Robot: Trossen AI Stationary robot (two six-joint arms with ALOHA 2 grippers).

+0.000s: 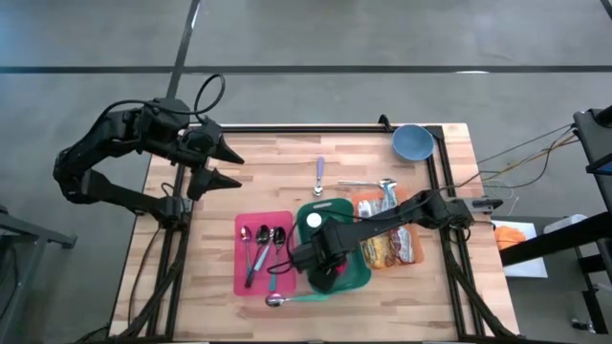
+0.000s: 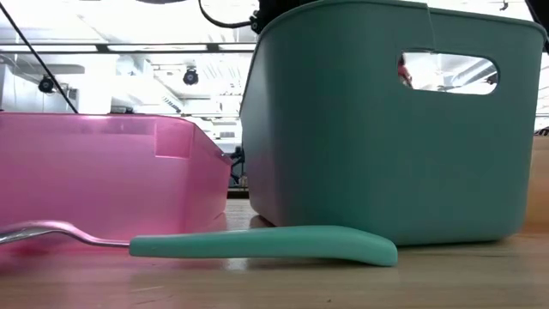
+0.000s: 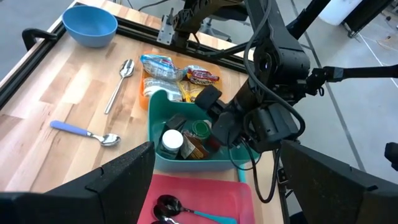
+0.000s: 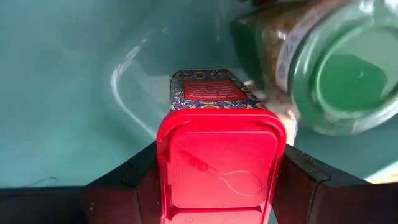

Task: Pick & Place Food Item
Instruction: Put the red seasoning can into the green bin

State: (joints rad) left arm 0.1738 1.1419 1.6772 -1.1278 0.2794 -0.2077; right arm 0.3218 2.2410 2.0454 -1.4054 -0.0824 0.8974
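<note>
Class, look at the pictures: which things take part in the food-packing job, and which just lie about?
In the job:
- right claw, shut on the red-lidded patterned tin
- teal plastic bin
- green-lidded glass jar
- snack packets

Lying about:
- pink plastic tray of spoons
- blue bowl
- teal-handled spoon
- left claw, open, waiting

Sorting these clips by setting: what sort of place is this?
Likely a robotics lab or test hall, not a kitchen: a framed wooden worktable on bare grey concrete floor, and industrial ceiling lights beyond the teal plastic bin.
</note>
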